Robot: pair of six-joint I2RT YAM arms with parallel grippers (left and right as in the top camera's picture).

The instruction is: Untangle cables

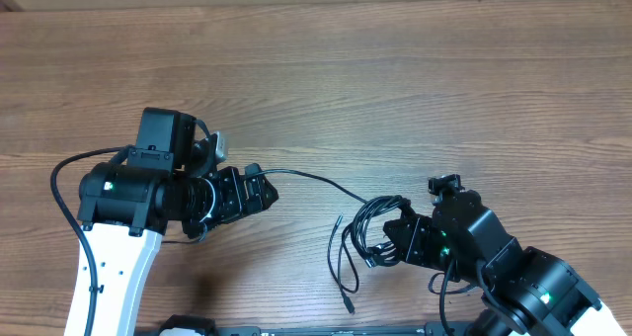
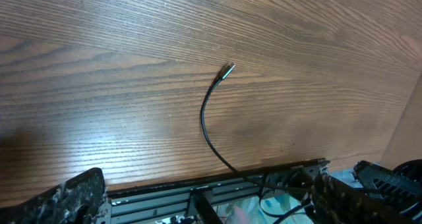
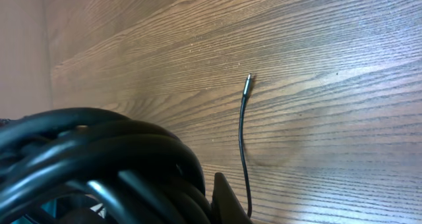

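The cables form a tangled black bundle (image 1: 370, 222) right of centre in the overhead view. My right gripper (image 1: 387, 242) is shut on it, and its loops (image 3: 99, 151) fill the lower left of the right wrist view beside one fingertip (image 3: 227, 201). One thin strand (image 1: 316, 181) runs left from the bundle to my left gripper (image 1: 265, 191). That gripper (image 2: 208, 201) stands wide open with nothing pinched between its fingers (image 2: 72, 197). A loose strand (image 2: 206, 122) with a silvery tip (image 2: 227, 69) lies on the wood. That silver-tipped end (image 3: 248, 79) lies ahead of the right gripper.
A metal rail (image 1: 296, 328) runs along the table's front edge, also seen as the rail (image 2: 171, 191) just under the left fingers. A thick black arm cable (image 1: 59, 193) loops beside the left arm. Two more loose strands (image 1: 343, 267) trail from the bundle toward the front edge.
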